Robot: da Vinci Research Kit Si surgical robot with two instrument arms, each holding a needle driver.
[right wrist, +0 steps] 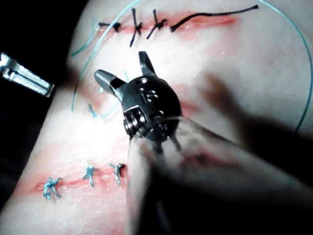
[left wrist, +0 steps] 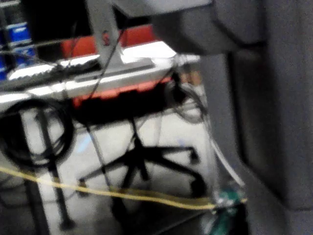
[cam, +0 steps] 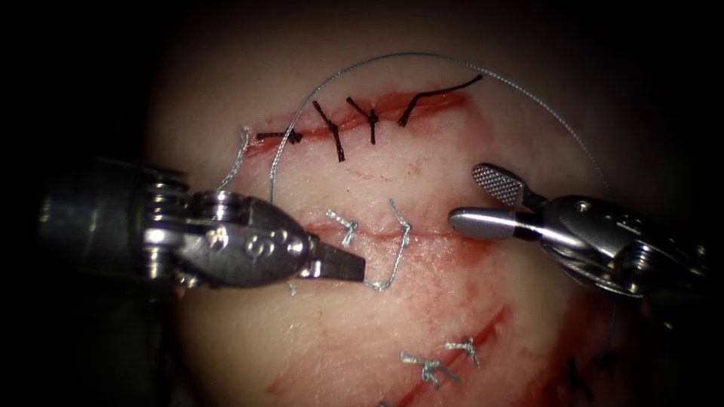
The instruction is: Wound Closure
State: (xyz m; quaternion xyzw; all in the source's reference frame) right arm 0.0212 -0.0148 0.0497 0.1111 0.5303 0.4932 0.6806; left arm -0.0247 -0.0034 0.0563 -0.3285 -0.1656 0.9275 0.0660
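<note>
Tissue [cam: 452,316]: pale pork belly carrying several cuts stained with red fluid [cam: 460,264]. Middle cut [cam: 422,235]: ran across the centre, one knotted light stitch [cam: 343,224] on its left part, a loose loop of thread [cam: 396,252] crossing it just beside that. Left tool [cam: 360,268]: jaws clenched on the thread at the near end of that loop, below the cut. Right tool [cam: 483,200]: jaws spread apart and holding nothing, tips just right of the loop at the level of the cut. Thread: from the loop it rose in a wide arc over the upper cut and ran off toward the right. Upper cut [cam: 362,120]: closed with dark stitches [cam: 332,132]. Lower cut [cam: 452,354]: light stitches [cam: 430,368]. Needle: could not be made out
</note>
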